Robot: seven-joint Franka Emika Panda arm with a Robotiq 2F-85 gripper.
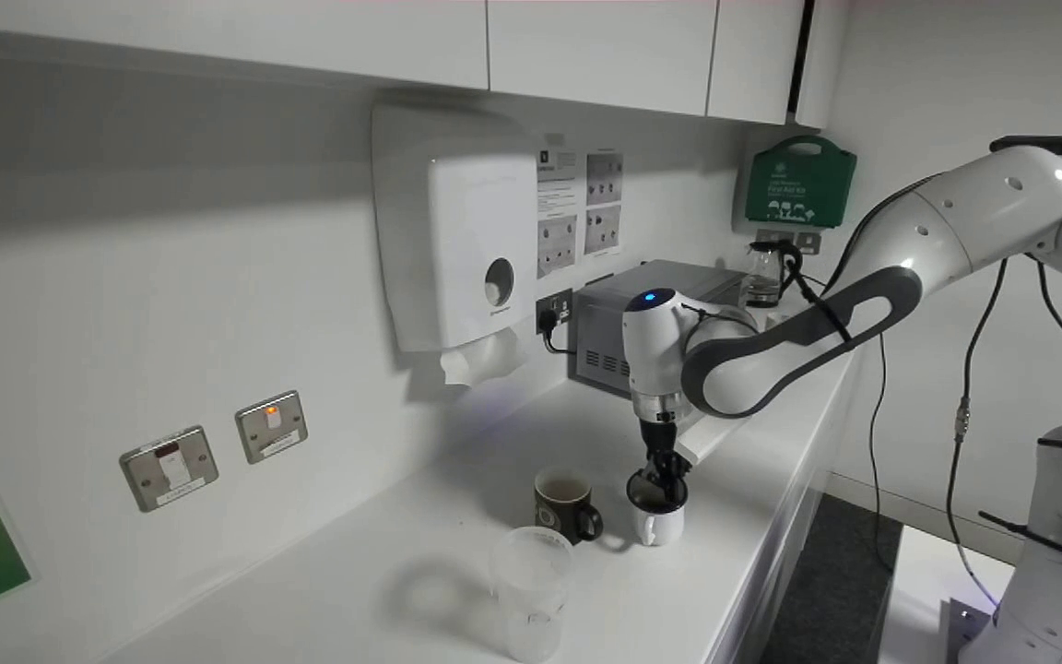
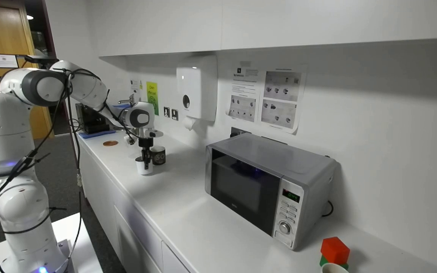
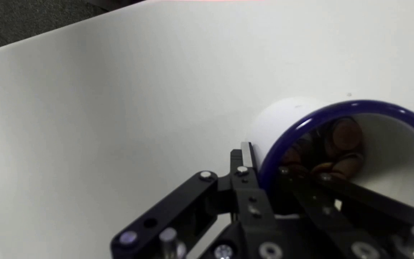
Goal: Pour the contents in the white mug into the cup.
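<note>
Nearest in an exterior view, the cup (image 1: 533, 595) stands upright on the counter (image 1: 310, 590), pale and see-through. Just beyond it and a little to the right is the dark mug (image 1: 557, 509), also upright, its handle turned right. Level with that one, farther right and a small gap away, is the white mug (image 1: 666, 530), mouth up, its handle facing the near side. I cannot tell whether its base touches the counter. The wrist view shows a blue rim (image 3: 309, 123) on it and coppery, coin-like pieces (image 3: 345, 135) down inside. The gripper (image 3: 264, 167) stands above, one finger outside the mug and one within, pinching the mug's side between them. Farther right, the robot arm (image 1: 771, 369) stretches in over the counter from its right side. On the left, a paper towel dispenser (image 1: 466, 221) hangs on the wall (image 1: 171, 277), well above the counter. Past the mugs sits the microwave (image 1: 597, 323), its display (image 2: 291, 195) lit green in an exterior view. Beyond it, at the counter's far end, is a glass jug (image 1: 761, 291) with a dark lid, and farthest, high on the wall, a green first-aid case (image 1: 803, 180).
</note>
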